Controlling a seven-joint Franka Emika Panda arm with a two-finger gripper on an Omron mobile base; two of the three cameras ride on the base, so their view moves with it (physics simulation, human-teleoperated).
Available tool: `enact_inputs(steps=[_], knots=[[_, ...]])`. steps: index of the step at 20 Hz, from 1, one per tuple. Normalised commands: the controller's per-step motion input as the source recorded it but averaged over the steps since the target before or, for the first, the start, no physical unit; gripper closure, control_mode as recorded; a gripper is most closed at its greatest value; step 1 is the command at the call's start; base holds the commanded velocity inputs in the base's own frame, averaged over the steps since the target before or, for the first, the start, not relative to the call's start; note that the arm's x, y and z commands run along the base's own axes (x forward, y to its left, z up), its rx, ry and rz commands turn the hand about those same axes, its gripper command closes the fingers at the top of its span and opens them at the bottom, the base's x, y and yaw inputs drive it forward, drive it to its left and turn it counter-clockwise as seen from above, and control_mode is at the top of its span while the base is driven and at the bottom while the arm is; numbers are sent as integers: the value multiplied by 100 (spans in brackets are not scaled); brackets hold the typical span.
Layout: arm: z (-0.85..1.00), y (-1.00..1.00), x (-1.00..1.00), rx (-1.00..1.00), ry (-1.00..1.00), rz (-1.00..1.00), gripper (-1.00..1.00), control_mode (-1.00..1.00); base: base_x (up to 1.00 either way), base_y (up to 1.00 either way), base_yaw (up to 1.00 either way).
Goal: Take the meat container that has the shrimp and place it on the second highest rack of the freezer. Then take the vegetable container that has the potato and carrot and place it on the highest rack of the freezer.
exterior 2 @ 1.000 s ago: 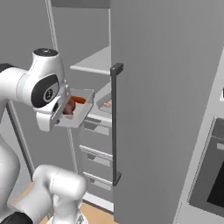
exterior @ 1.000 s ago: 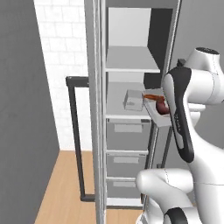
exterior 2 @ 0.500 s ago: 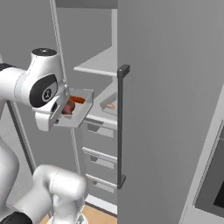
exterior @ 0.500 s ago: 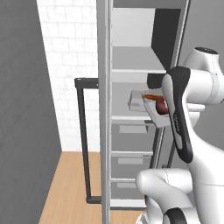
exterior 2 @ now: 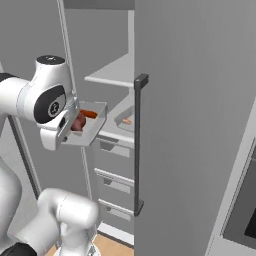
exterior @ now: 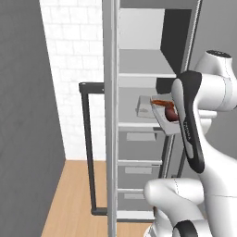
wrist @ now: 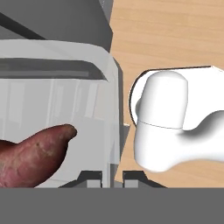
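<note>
Freezer [exterior: 139, 83] door swung open at left, dark handle [exterior: 88, 148] beside white brick wall. Vegetable container [exterior 2: 89, 131] held level just outside the shelf edge, potato [wrist: 30, 155] and carrot [exterior 2: 89, 114] inside. Tool [wrist: 111, 177] clamped on its rim. Right base view: meat container [exterior 2: 125, 119] on shelf behind.

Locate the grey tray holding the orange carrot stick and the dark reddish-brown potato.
The grey tray with carrot and potato is held up in the air at the arm's end, just outside the open grey freezer, level with its second-highest shelf.

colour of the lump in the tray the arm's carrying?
Dark reddish-brown, the rounded potato lump with a rough mottled skin; clearest in the hand view.
</note>
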Motion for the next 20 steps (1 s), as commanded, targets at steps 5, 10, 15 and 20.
enact_inputs(steps=[5,10,15,20], knots=[[0,0,0,0,0,0,100,100,27,-30,9],[0,0,0,0,0,0,100,100,0,-21,3],[0,0,0,0,0,0,100,100,-2,-24,0],[0,0,0,0,0,0,100,100,1,-24,0]])
